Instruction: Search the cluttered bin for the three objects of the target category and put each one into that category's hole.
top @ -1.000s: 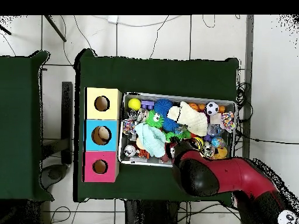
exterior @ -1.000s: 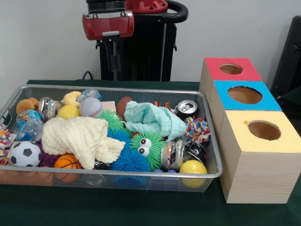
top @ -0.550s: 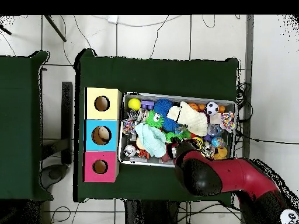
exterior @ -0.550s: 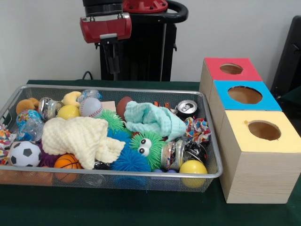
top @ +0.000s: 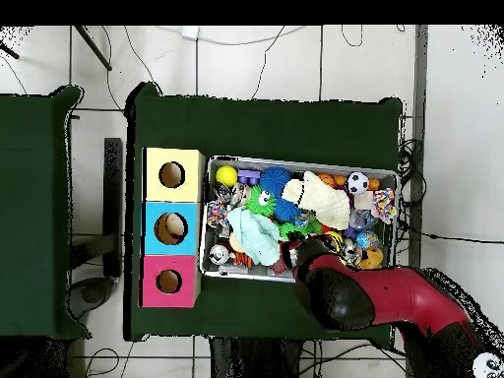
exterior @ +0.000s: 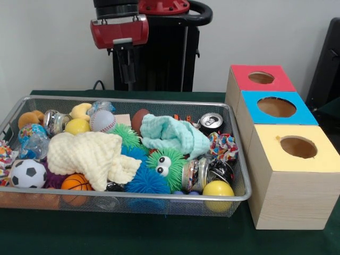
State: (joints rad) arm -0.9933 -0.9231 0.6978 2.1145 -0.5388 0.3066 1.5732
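Observation:
A wire mesh bin (exterior: pixel 159 196) holds a jumble: a soccer ball (exterior: pixel 27 173), a small basketball (exterior: pixel 76 182), a baseball (exterior: pixel 102 120), two yellow balls (exterior: pixel 77 126) (exterior: pixel 218 188), a drink can (exterior: pixel 211 122), a teal cloth (exterior: pixel 172 133), a cream cloth (exterior: pixel 90 154) and a green fuzzy toy with eyes (exterior: pixel 166 166). Right of the bin stand a red box (exterior: pixel 241 74), a blue box (exterior: pixel 304 114) and a yellow box (exterior: pixel 324 159), each with a round hole on top. My gripper (exterior: pixel 127 79) hangs shut and empty above the bin's far edge. From overhead the arm (top: pixel 335 290) hides it.
A knotted rope toy (exterior: pixel 224 144) and a crushed can (exterior: pixel 195 174) lie near the bin's right end. Overhead, the bin (top: pixel 295 160) sits on the green table (top: pixel 256 123) beside the yellow (top: pixel 157 157), blue (top: pixel 154 212) and red (top: pixel 152 268) boxes.
The gripper has barely moved. Nothing in the bin moved.

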